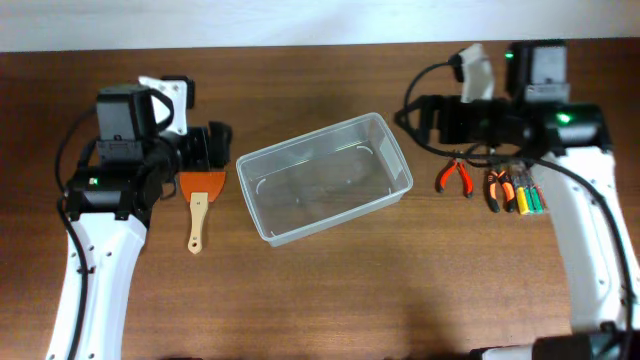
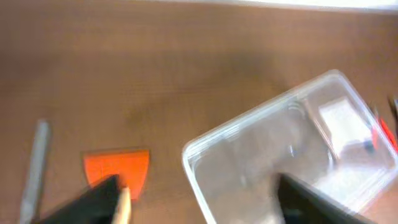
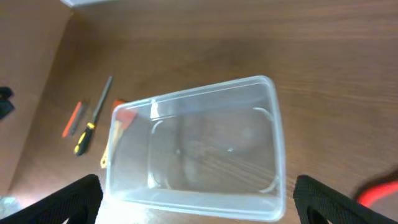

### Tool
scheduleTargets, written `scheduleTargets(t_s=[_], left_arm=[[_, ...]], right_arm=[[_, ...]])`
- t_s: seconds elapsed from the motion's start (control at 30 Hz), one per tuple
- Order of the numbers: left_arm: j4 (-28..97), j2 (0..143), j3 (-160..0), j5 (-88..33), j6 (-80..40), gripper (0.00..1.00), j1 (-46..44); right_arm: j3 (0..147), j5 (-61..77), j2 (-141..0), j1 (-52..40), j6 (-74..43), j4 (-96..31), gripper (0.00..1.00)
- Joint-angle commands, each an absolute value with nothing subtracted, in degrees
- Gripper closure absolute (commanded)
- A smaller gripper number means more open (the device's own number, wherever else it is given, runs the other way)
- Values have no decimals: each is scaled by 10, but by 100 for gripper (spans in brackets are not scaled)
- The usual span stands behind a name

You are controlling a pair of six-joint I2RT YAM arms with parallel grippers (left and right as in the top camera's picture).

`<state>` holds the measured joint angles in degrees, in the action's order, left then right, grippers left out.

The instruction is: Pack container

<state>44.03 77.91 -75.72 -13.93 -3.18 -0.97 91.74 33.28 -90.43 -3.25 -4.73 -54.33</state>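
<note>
The container (image 1: 325, 178) sits at the middle of the table (image 1: 330, 290), turned a little askew, open side up. I can see straight through it to the wood grain, and I make out nothing inside. By my reading the packing has not begun: every tool I can find lies outside the rim.

Just to its left lies a scraper (image 1: 198, 205) with an orange blade and a pale wooden handle, close to the container's short end but not touching it. Further left, the right wrist camera picks out a file (image 3: 93, 118) with a yellow and black handle, and beside it a small orange-red item too small for me to name. On the far side of the container, a pair of pliers (image 1: 455, 177) with orange grips lies near the rim, and beyond them a set of coloured screwdrivers (image 1: 515, 192).

My left gripper (image 2: 198, 182) hangs over the scraper. Its fingers stand well apart with nothing clamped between them, and the wooden handle shows right beside one finger. That picture is blurred, so I cannot say whether the finger touches it. My right gripper (image 3: 199, 190) is spread wide and holds nothing, looking down over the container's near rim from above.

What is left, as I judge it, is the whole job: each tool must be picked up and set inside, and the scraper looks likely to go first.
</note>
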Motion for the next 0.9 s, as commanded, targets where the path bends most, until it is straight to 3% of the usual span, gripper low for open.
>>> scheduleTargets(t_s=[0.0, 0.13, 0.17, 0.2, 0.23, 0.3, 0.33, 0.4, 0.63, 0.87], left_arm=[[500, 801, -768, -167, -32, 53, -43], [577, 831, -768, -152, -19, 86, -113], [594, 837, -768, -150, -19, 92, -131], [608, 841, -768, -150, -19, 96, -148], [619, 844, -768, -150, -19, 98, -164], [636, 846, -768, -151, -19, 98, -195], [643, 846, -768, -151, -19, 98, -211], [663, 846, -768, -147, -19, 98, -243], [726, 846, -747, -70, -19, 98, -347], [676, 846, -659, -44, -23, 98, -386]], right_arm=[[929, 312, -943, -75, -50, -540, 2], [929, 216, -987, -117, -50, -542, 1], [929, 195, -998, -126, -50, -546, 6], [929, 180, -1007, -131, -50, -550, 26], [929, 166, -1016, -136, -50, -556, 36], [929, 146, -1031, -139, -50, -568, 63], [929, 142, -1037, -140, -50, -572, 70], [929, 143, -1050, -138, -50, -583, 71], [928, 130, -1082, -139, -50, -622, 96], [926, 128, -1093, -139, -50, -642, 96]])
